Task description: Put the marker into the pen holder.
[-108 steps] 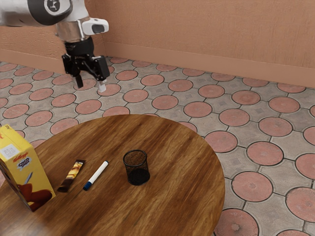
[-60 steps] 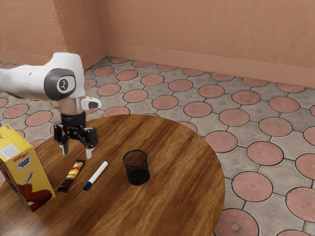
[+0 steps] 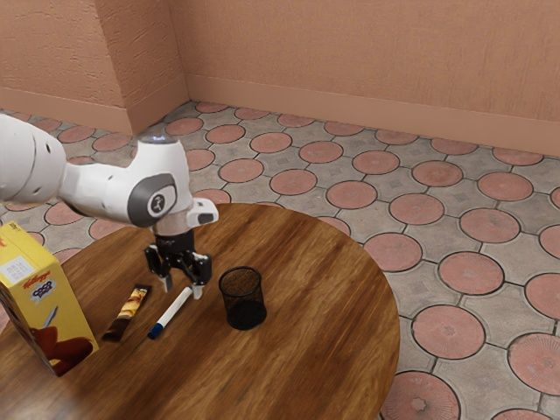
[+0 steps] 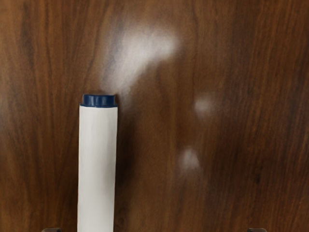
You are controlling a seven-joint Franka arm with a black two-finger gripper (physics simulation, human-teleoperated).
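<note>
Marker lies on table, exterior view's left of pen holder. White barrel, dark-blue near end, small ridged blue plug at far end. Hand above, spread wide, empty.

Items on tabletop: four, of four kinds. Marker: one unit. Mesh pen holder: one unit. Cereal box: one unit. Wrapped bar: one unit.
</note>
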